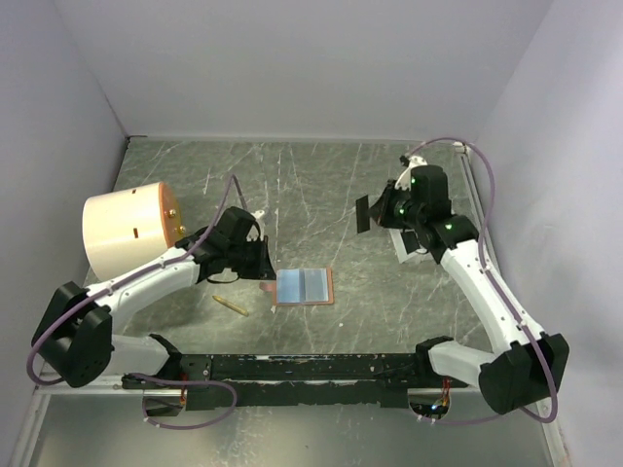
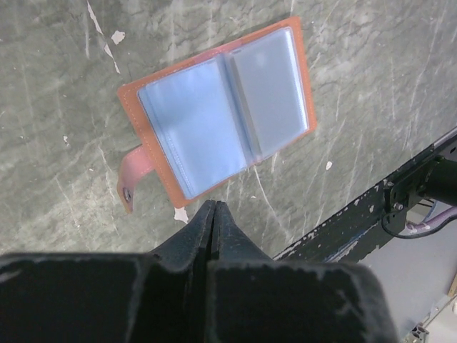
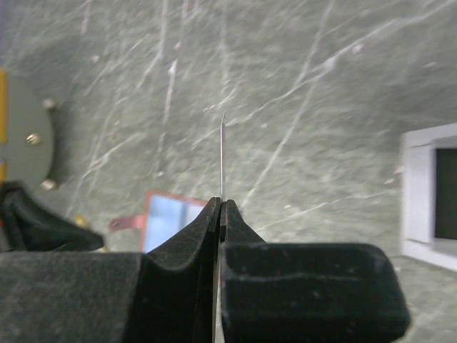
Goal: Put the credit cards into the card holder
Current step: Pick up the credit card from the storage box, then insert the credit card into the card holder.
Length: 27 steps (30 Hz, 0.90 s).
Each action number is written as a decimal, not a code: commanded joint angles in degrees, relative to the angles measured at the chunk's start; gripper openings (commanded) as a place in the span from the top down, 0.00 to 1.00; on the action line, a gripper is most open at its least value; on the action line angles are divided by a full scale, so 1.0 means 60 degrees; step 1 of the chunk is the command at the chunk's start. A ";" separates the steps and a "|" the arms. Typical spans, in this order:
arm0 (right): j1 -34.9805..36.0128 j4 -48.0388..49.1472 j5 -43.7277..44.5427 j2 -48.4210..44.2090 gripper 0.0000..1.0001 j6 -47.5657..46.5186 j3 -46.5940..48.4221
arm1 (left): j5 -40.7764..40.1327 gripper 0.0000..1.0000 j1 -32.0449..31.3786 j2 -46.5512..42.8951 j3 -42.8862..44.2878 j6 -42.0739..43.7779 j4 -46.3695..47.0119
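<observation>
The card holder (image 1: 305, 286) lies open and flat on the grey table, tan-brown with pale blue sleeves and its snap tab (image 2: 132, 175) pointing left. I cannot tell whether the sleeves hold cards. My left gripper (image 1: 265, 270) hovers just left of the holder (image 2: 221, 114). In the left wrist view the left gripper (image 2: 214, 204) is shut with nothing between its fingers. My right gripper (image 1: 377, 211) is up at the back right, shut on a credit card (image 1: 364, 213). The right wrist view shows that card (image 3: 222, 157) edge-on as a thin line rising from the right gripper (image 3: 221, 203), with the holder (image 3: 171, 214) below.
A big cream cylinder (image 1: 127, 229) stands at the left. A white tray (image 3: 427, 193) sits behind the right arm at the back right. A small yellowish stick (image 1: 231, 305) lies left of the holder. The black base rail (image 2: 414, 189) runs along the near edge.
</observation>
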 commanded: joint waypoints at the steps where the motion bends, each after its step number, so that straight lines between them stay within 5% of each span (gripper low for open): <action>1: 0.0857 0.0872 -0.0997 -0.0321 1.00 0.1503 -0.0795 | 0.0211 0.93 0.0042 0.0416 -0.0228 -0.0392 0.0983; 15: 0.2995 0.3812 -0.1399 0.0512 1.00 0.3909 -0.3371 | -0.0098 0.93 0.0047 0.1544 -0.1011 -0.0798 0.2031; 27: 0.3436 0.5036 -0.1251 0.1968 1.00 0.4186 -0.4171 | 0.0040 0.92 0.0051 0.1478 -0.1613 -0.1040 0.2412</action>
